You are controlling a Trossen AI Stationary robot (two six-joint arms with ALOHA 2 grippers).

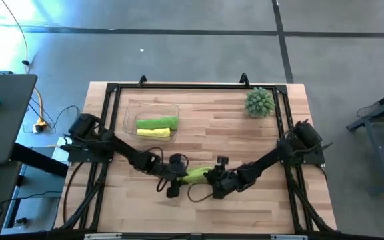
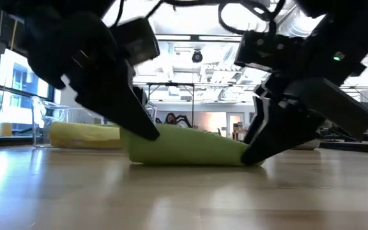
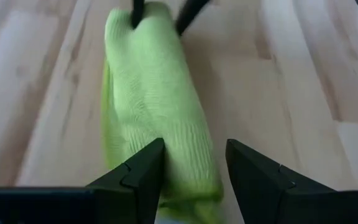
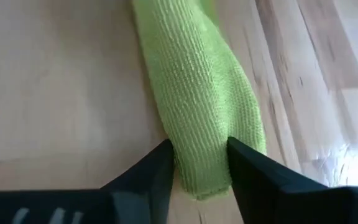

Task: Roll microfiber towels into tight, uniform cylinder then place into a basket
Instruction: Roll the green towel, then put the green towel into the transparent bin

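A rolled lime green microfiber towel [image 1: 195, 175] [image 2: 190, 147] lies near the middle of the table, lengthwise left to right. My left gripper [image 1: 179, 179] [image 3: 194, 177] is at its left end and my right gripper [image 1: 213, 179] [image 4: 197, 165] at its right end, each part open around it. The clear basket [image 1: 131, 110] stands at the back left. It holds one lime green roll [image 1: 157, 123] and one yellow roll [image 1: 153, 133] side by side. My left gripper has the roll's left end [image 3: 188, 155] between its two fingers, which come slanting down from the table's left, along the roll. One finger [image 3: 143, 171] lies against the cloth; a sliver of gap seems to show at the other. The fingertips sit on the roll's upper half. My right gripper has the roll's right end [image 4: 201, 146] between its two fingers [image 4: 157, 168], and the cloth narrows there. The fingers slant down from the table's right, along the roll, with their tips near the tabletop [image 2: 251, 160]. The roll's underside rests on the table.
A spiky green ball plant [image 1: 259, 102] stands at the back right corner. A black frame [image 1: 199, 85] runs along the table's far and side edges. Bare wood lies in front of the roll and between it and the basket.
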